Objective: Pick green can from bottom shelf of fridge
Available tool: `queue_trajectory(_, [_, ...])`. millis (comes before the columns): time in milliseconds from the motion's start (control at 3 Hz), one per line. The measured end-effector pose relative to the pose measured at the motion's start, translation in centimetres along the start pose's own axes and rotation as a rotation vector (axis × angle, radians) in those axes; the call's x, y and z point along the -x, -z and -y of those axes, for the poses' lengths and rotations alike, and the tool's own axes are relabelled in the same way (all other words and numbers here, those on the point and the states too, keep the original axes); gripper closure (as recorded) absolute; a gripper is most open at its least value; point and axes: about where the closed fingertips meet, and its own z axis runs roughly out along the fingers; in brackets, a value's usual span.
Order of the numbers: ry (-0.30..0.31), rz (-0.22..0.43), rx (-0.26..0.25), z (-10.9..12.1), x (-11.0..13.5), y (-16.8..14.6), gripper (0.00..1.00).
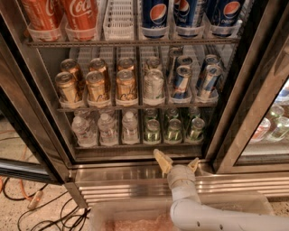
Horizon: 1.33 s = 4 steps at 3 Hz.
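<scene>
We see the gripper (178,162) just below the bottom shelf (135,145), in front of the steel foot of the fridge (135,178). Its two fingers are spread apart and hold nothing. On the right half of the bottom shelf we count three green cans (173,131) in front, with more behind. On its left half stand three water bottles (107,130). One rack above it sit six gold cans (97,86). Two racks above it, two red drinks (81,16) say Coca-Cola and three blue drinks (156,13) show the Pepsi sign.
</scene>
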Motion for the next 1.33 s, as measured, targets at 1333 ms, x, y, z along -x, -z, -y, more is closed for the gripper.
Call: queue_trajectory(1333, [0.022, 0.063, -0.052, 1.5, -0.2, -0.5, 0.21])
